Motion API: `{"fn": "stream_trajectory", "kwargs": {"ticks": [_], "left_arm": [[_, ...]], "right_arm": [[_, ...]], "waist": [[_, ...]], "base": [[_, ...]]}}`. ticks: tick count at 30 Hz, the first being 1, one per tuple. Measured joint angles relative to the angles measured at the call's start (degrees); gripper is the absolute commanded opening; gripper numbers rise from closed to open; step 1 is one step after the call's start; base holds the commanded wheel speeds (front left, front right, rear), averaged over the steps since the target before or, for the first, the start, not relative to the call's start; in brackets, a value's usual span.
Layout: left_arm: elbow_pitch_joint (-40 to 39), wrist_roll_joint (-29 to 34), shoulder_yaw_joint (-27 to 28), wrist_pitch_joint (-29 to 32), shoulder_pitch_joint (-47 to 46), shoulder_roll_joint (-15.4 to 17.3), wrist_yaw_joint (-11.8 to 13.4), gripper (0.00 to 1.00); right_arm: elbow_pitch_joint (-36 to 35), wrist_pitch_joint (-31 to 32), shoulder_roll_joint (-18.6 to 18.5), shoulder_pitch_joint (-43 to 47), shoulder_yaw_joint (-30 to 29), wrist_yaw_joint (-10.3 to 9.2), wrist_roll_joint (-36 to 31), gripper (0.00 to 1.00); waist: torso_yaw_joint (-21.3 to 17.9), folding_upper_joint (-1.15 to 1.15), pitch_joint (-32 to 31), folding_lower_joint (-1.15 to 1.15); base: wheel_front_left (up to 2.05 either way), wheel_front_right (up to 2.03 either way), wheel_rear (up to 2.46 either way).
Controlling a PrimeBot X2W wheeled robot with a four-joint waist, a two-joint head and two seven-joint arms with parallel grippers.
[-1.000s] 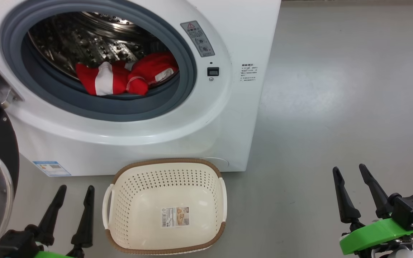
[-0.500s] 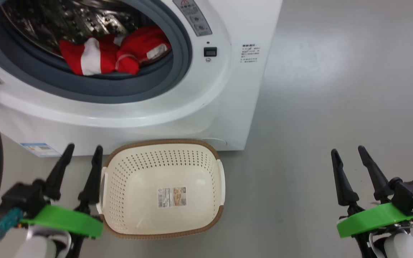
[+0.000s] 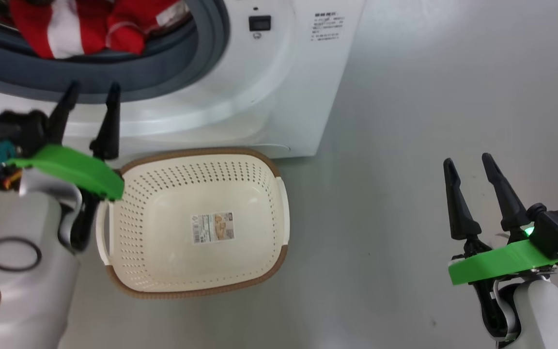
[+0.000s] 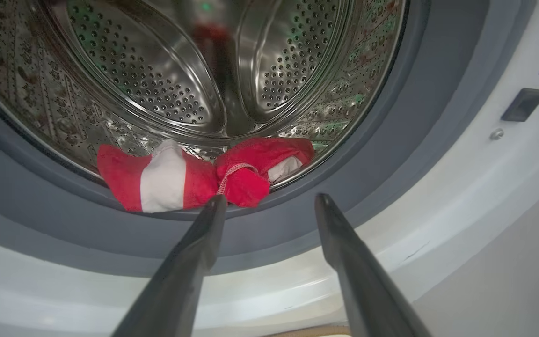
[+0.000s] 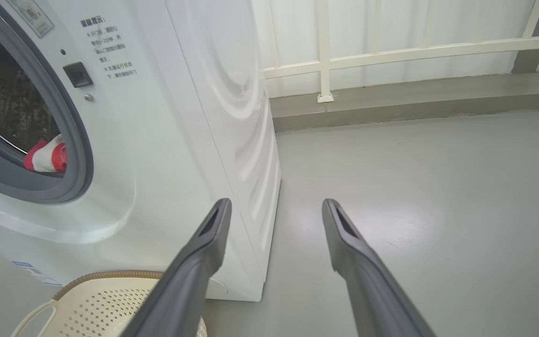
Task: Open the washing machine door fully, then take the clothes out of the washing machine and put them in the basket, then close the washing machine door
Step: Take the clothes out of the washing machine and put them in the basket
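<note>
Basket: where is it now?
In the head view, the basket sits on the floor in front of the washing machine, just right of the left gripper.

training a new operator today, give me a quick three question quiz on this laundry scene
1. True or false: the basket already holds some of the clothes.
2. Where do the red clothes lie? A) inside the washing machine, near its opening B) on the floor C) draped over the basket rim
3. Which arm's jaws point toward the clothes, left or right?

Key: 1 false; apart from its sticker the basket is bare. 2 A. 3 left. The left arm's jaws and the right arm's jaws stand open, holding nothing.
</note>
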Motion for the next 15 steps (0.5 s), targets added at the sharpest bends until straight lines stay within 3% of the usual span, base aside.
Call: {"fn": "stream_trajectory", "kwargs": {"ticks": [15], "left_arm": [[14.2,-6.6,-8.3,3.4,-21.1,2.7,0.0,1.00]], "right_arm": [[-1.6,0.0,0.2,-3.9,0.7,0.00,-0.1,1.00]], "waist": [[-2.6,0.00,8.8,0.00]], "base": [[0.00,0.00,0.00]]}}
